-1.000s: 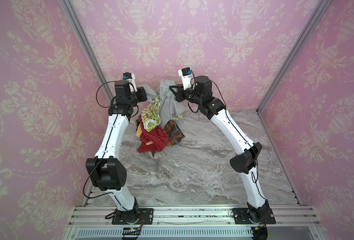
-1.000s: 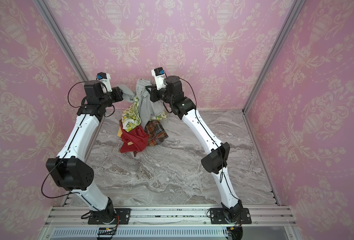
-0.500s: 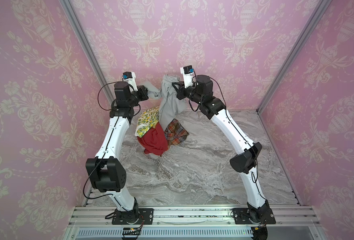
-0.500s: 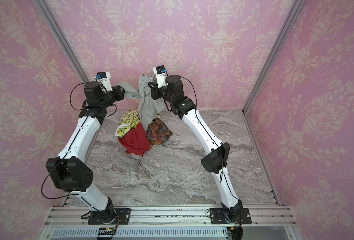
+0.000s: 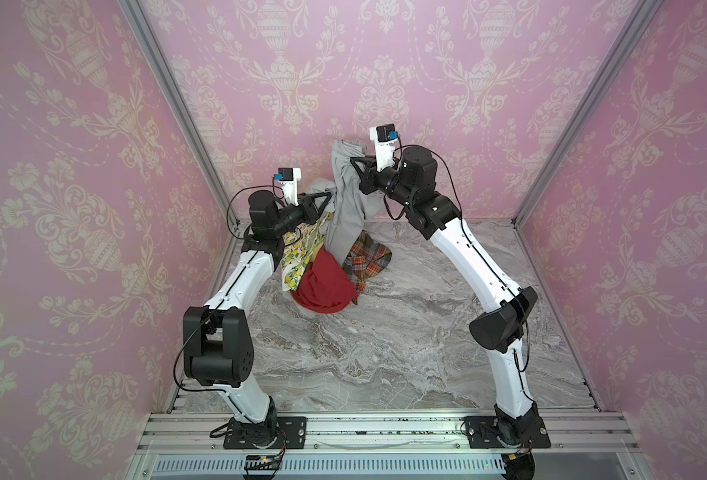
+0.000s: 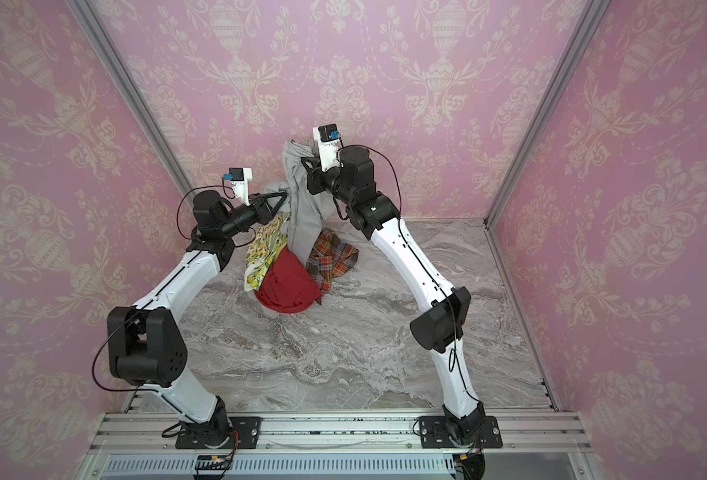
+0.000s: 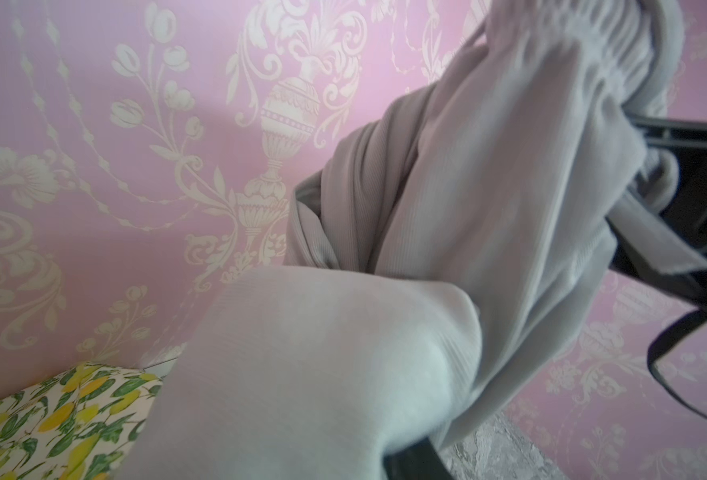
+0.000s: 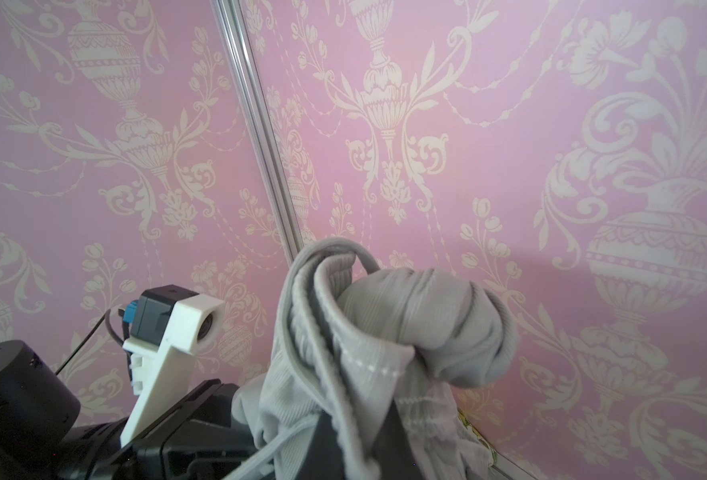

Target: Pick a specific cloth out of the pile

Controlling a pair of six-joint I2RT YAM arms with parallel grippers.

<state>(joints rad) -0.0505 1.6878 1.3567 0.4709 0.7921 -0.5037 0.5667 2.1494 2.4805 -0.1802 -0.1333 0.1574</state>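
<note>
right gripper [image 5: 354, 160] clamps grey cloth [image 5: 345, 216] high over tabletop [image 5: 385, 353] far edge; left gripper [image 5: 329, 198] grip unclear. Lift straight up so pile [image 5: 322, 282] stays down.

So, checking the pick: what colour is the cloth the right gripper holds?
Plain light grey cloth, clearest in a top view.

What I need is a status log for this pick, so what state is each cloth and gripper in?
grey cloth: lifted, hanging from the right gripper, lower end down among the other cloths.
right gripper: jaws shut on the grey cloth.
left gripper: against a grey fold, jaws hidden by fabric.
red cloth: crumpled on the table.
lemon-print cloth: lying rumpled beside the red one.
plaid cloth: crumpled on the table.
</note>
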